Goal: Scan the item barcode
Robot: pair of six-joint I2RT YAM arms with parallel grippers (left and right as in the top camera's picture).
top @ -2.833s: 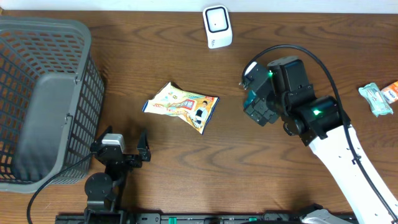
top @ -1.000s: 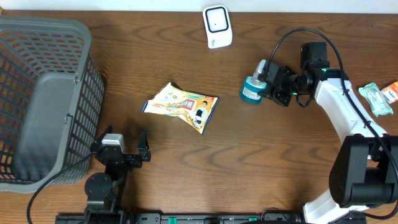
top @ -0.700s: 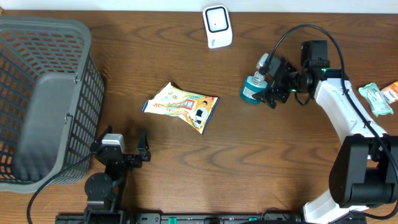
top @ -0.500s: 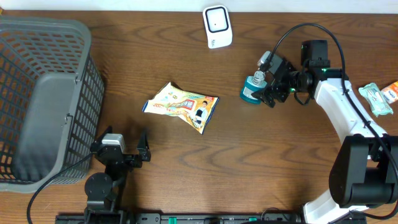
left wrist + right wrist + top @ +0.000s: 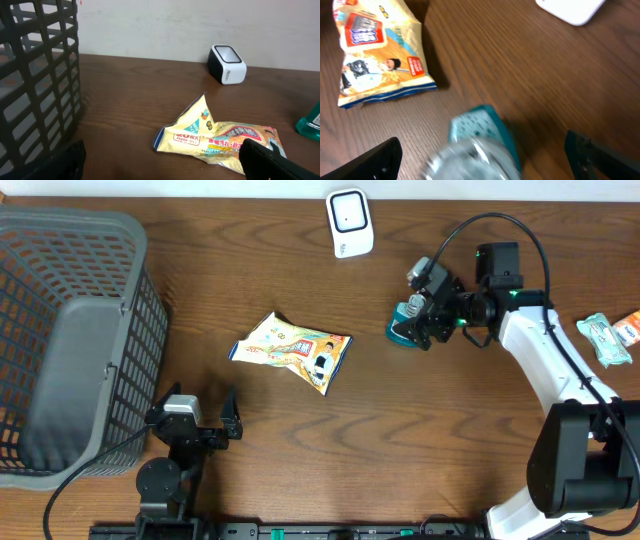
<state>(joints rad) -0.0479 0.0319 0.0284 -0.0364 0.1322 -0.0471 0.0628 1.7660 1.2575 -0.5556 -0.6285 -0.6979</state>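
A teal bottle with a clear cap (image 5: 403, 329) stands on the table right of centre. My right gripper (image 5: 424, 308) is open, one finger on each side of the bottle (image 5: 475, 145) and neither pressing on it. The white barcode scanner (image 5: 350, 223) sits at the far edge, to the upper left of the bottle. A yellow snack bag (image 5: 295, 350) lies mid-table. My left gripper (image 5: 200, 420) rests open near the front edge, with the bag (image 5: 220, 137) just beyond its right finger (image 5: 270, 160) and nothing between its fingers.
A tall grey mesh basket (image 5: 70, 340) fills the left side of the table. A teal packet (image 5: 603, 338) and an orange item (image 5: 630, 327) lie at the right edge. The scanner (image 5: 227, 64) stands against the back wall.
My right gripper has stayed open and is now around the teal bottle, which still stands on the table. The wrist has shifted downward. The left arm has not moved.
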